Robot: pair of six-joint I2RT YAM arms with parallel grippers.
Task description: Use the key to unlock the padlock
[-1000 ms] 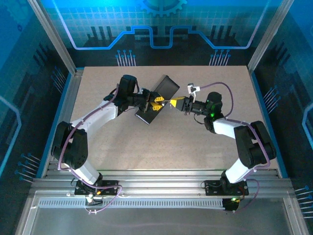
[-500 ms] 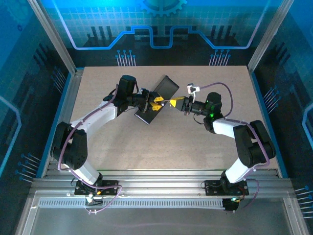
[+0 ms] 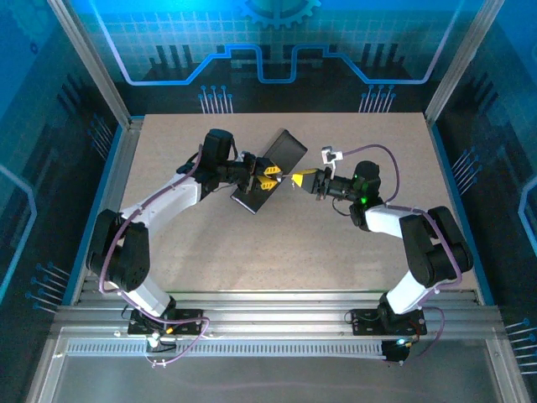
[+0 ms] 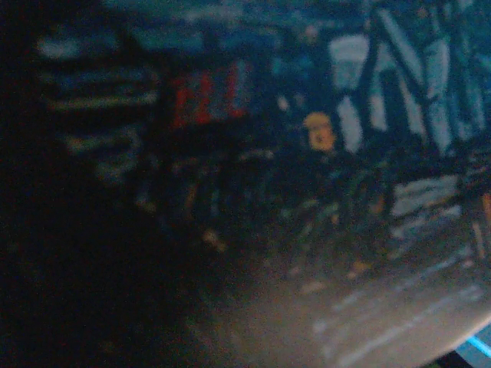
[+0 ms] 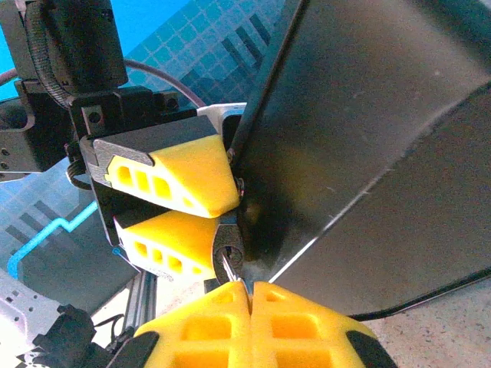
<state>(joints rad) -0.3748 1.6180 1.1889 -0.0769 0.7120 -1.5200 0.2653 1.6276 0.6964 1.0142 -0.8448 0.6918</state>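
Observation:
In the right wrist view a small silver padlock sits between the yellow fingers of my left gripper, which is shut on it. Its keyhole faces my right gripper, whose yellow fingers are shut on the key. The thin metal blade's tip is at the keyhole. From above, the left gripper and the right gripper meet nose to nose over the middle of the table. The left wrist view is dark and blurred.
A flat black box stands tilted right behind the padlock and fills the right of the right wrist view as the black box. The tan tabletop is bounded by aluminium rails in front and glass walls.
The right gripper has shifted very slightly at the padlock. The left arm and the black box have stayed in place.

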